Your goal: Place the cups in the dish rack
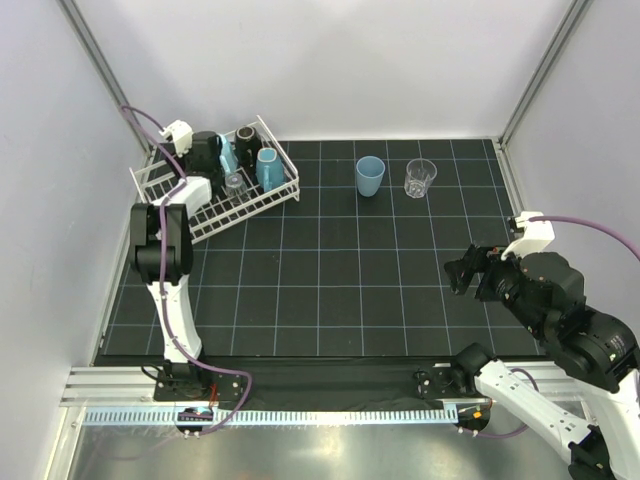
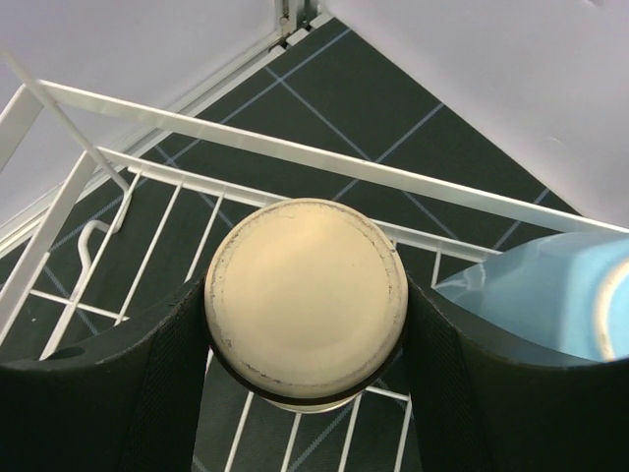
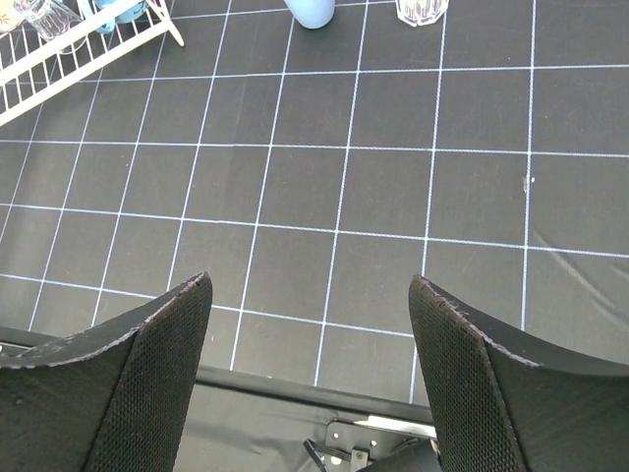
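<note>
The white wire dish rack (image 1: 270, 198) stands at the table's far left, holding two light blue mugs (image 1: 267, 168), a black cup (image 1: 245, 135) and a clear glass (image 1: 234, 181). My left gripper (image 1: 205, 150) is over the rack's back part, shut on an upside-down black mug (image 2: 305, 295) whose cream base faces the camera, just above the rack wires (image 2: 295, 152). A light blue mug (image 2: 550, 295) sits right beside it. A light blue tumbler (image 1: 370, 176) and a clear glass (image 1: 420, 178) stand on the mat, far middle. My right gripper (image 1: 465, 272) hovers open and empty at right.
In the right wrist view the rack's corner (image 3: 59, 64) shows at top left, the tumbler (image 3: 313, 10) and clear glass (image 3: 423, 8) at the top edge. White walls close the back and sides. A black grid mat (image 1: 330, 280) covers the table.
</note>
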You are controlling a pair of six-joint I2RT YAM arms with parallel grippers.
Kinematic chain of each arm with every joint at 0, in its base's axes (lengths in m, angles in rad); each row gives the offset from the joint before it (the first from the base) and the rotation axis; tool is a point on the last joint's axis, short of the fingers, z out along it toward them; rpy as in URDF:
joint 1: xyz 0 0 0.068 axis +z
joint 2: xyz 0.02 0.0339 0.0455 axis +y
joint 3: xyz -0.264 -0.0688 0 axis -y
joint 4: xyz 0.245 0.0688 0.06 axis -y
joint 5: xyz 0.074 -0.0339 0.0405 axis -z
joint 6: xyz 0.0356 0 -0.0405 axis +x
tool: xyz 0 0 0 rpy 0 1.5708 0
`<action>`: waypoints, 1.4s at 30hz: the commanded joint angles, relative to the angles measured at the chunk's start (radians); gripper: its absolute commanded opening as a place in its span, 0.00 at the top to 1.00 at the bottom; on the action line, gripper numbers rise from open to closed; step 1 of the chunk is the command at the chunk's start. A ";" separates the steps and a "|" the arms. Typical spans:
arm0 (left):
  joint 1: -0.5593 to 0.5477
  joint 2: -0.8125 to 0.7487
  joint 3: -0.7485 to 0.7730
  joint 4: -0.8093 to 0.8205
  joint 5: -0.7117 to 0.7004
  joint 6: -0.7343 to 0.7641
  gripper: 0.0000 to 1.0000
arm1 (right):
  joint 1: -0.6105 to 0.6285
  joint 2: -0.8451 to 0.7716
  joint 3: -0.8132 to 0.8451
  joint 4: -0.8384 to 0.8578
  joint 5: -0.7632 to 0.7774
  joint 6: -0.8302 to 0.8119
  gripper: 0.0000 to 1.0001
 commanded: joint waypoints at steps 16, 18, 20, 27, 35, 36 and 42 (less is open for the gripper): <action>0.025 -0.127 -0.004 -0.094 0.043 -0.101 0.00 | 0.002 0.008 -0.029 0.069 -0.038 0.025 0.19; 0.023 -0.183 -0.001 -0.126 0.064 -0.119 0.00 | 0.004 0.022 -0.035 0.080 -0.054 0.026 0.19; 0.022 -0.219 0.020 -0.225 0.104 -0.134 0.00 | 0.004 0.034 -0.040 0.101 -0.076 0.026 0.19; 0.000 -0.498 -0.032 -0.469 0.255 -0.272 0.00 | 0.004 0.106 -0.065 0.172 -0.122 0.039 0.19; -0.111 -0.824 -0.251 -0.640 0.397 -0.336 0.00 | 0.004 0.278 -0.060 0.304 -0.065 0.077 0.18; -0.188 -0.856 -0.286 -0.655 0.386 -0.319 0.00 | 0.004 0.307 -0.052 0.321 -0.047 0.080 0.18; -0.323 -1.064 -0.382 -0.739 0.624 -0.342 0.01 | -0.004 0.594 0.125 0.384 0.011 0.121 0.19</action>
